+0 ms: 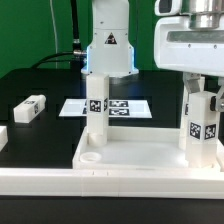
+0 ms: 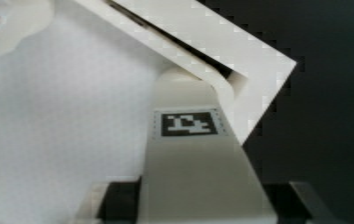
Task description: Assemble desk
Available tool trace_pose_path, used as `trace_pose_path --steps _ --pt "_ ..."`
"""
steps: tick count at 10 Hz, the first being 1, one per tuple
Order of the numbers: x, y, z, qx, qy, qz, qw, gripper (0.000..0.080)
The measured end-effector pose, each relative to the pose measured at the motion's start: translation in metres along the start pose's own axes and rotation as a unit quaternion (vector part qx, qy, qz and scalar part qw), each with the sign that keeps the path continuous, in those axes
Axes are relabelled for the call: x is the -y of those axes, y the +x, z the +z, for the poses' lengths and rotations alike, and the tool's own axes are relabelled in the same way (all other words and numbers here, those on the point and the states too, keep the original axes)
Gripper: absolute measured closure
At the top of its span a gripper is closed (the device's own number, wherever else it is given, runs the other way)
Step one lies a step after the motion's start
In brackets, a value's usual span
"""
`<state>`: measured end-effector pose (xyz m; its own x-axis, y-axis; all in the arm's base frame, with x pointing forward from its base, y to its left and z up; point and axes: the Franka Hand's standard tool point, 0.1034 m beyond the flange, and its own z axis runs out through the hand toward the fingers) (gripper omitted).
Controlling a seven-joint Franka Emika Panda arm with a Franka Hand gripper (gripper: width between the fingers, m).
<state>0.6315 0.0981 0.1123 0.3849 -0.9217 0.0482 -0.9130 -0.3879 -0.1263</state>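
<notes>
Desk top (image 1: pixel 140 160) — leg (image 1: pixel 97 112), second leg (image 1: pixel 203 125) upright

Leg: a white square block (image 2: pixel 195 165), seen along its length.
Tag: a black-and-white square (image 2: pixel 192 123) on the leg's face toward the camera.
Gripper: the gripper (image 2: pixel 200 203) clamps the leg, one dark finger (image 2: pixel 121 200) on each side.
Desk top: its white floor (image 2: pixel 49 120) lies beside the leg.
Rim: the raised rim (image 2: pixel 209 40) makes a corner just past the leg's far end.
Table: black (image 2: pixel 334 130), outside the rim.

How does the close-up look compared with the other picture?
Wrist view: the white square-section leg block fills the middle of the frame close to the lens, and its tag looks fairly crisp. Exterior view: evenly lit, though the white tray-like desk top looks washed out.
</notes>
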Motion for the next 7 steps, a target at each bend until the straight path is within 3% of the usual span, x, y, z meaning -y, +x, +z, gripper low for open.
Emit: trace_pose_path --steps 4,5,6,7 --pt "-0.0002 0.0000 0.0001 0.000 0.000 0.044 0.999 0.0505" --pt "-0.0006 -0.0004 0.0009 0.000 -0.001 0.016 1.000 0.0263" --pt "-0.0009 -0.0008 0.0014 0.000 -0.002 0.001 1.000 0.0263" --pt "-0.0012 -0.0031 0.0018 0.000 -0.004 -0.031 1.000 0.0171"
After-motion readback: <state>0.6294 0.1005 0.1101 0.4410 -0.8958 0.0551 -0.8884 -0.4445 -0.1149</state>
